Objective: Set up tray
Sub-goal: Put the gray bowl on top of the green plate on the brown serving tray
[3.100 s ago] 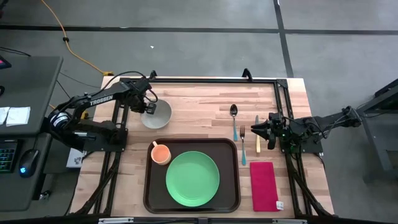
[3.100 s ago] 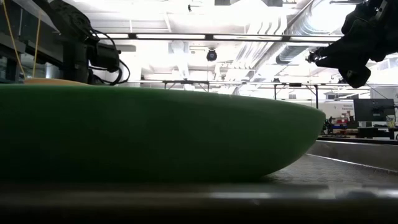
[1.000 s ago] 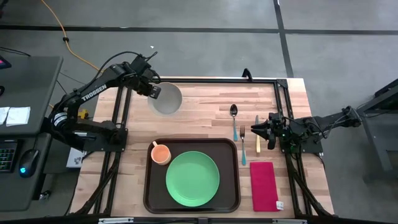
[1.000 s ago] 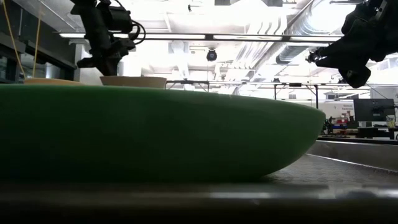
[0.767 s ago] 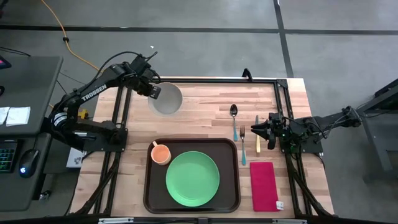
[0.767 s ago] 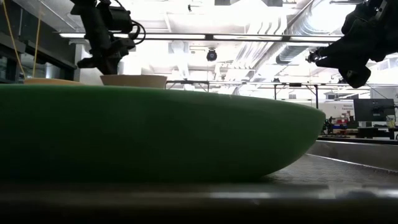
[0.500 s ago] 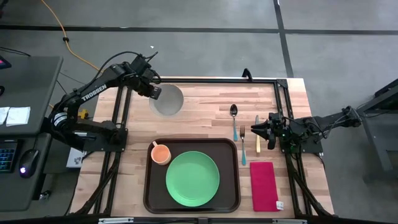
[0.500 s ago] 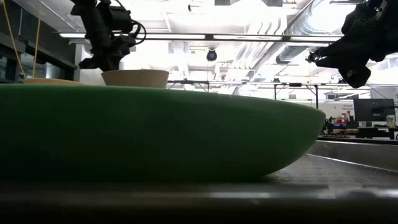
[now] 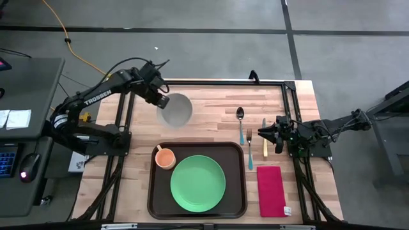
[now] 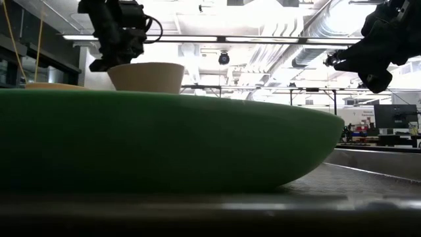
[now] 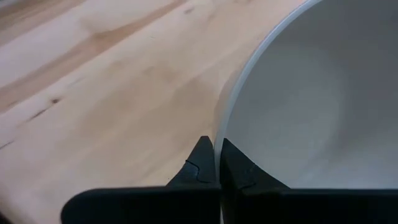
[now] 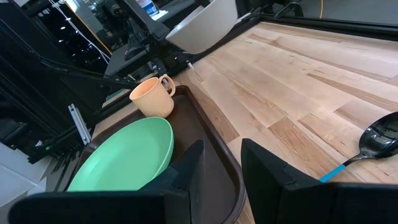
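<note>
Left gripper [image 9: 161,100] clenched on white bowl [image 9: 176,109] rim, raised near table's [image 9: 211,102] far-left corner. Right gripper [image 9: 261,135] parted, empty, near right edge. Tray [image 9: 239,179] at near edge; bare wood between. Low view blocked by green plate [image 10: 158,138].

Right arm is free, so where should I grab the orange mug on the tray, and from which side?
I'd pinch the orange mug by its rim, coming straight down. It stands upright, mouth open, in the tray's far left corner. Its handle points toward the table's far edge, and the green plate sits close on its near right. The far or left part of the rim looks clearest. The right gripper waits open by the cutlery.
</note>
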Robot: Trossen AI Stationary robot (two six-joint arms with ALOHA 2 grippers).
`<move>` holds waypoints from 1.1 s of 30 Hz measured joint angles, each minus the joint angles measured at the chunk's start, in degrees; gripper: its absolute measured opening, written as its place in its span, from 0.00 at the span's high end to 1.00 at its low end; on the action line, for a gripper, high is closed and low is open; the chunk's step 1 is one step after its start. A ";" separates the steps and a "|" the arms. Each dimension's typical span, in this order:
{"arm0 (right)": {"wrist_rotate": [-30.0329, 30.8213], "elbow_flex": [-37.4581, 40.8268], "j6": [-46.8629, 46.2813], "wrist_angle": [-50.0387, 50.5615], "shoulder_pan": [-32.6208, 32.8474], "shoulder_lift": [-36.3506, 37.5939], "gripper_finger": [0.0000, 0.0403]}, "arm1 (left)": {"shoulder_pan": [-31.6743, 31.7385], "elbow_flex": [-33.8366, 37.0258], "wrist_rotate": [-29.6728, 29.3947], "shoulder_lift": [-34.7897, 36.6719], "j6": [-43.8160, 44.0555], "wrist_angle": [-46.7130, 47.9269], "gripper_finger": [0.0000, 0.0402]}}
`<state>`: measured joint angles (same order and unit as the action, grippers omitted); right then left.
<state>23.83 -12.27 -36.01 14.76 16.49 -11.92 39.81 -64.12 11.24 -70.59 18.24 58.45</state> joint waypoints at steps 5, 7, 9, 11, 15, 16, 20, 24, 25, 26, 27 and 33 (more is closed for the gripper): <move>0.00 0.00 -0.02 0.00 0.02 0.00 0.79 | -2.68 0.00 0.38 0.00 0.22 0.01 0.95; 0.00 0.00 -0.01 0.00 0.02 0.00 0.79 | -3.56 0.00 0.44 0.00 0.50 0.01 0.95; 0.00 0.00 -0.01 0.00 0.02 0.00 0.79 | -4.01 0.00 0.45 0.00 0.88 0.01 0.95; 0.00 0.00 -0.02 0.00 0.00 0.00 0.79 | -3.99 0.00 0.45 0.00 1.08 0.01 0.95; 0.00 0.00 -0.02 0.00 0.00 0.00 0.79 | -3.91 0.00 0.40 0.00 1.09 0.01 0.95; 0.00 0.00 -0.02 0.00 0.01 0.00 0.79 | -3.91 0.00 0.40 0.00 1.09 0.01 0.95; 0.00 0.00 -0.02 0.00 0.02 0.00 0.79 | -3.91 0.00 0.47 0.00 1.10 0.01 0.95; 0.00 0.00 -0.02 0.00 0.01 0.00 0.79 | -4.02 0.00 1.56 0.00 1.10 -0.04 0.95; 0.00 0.00 -0.02 0.00 0.00 0.00 0.79 | -4.34 0.00 1.69 0.00 1.10 -0.04 0.95; 0.00 0.00 -0.02 0.00 0.02 0.00 0.79 | -4.77 0.00 1.73 0.00 1.11 -0.08 0.95; 0.00 0.00 -0.02 0.00 0.02 0.00 0.79 | -5.38 0.00 1.77 0.00 1.11 -0.23 0.95; 0.00 0.00 -0.02 0.00 0.02 0.00 0.79 | -8.49 0.00 1.90 0.00 1.78 -0.45 0.95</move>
<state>23.83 -12.27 -36.03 14.76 16.51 -11.92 31.32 -64.12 13.14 -70.59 20.02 58.00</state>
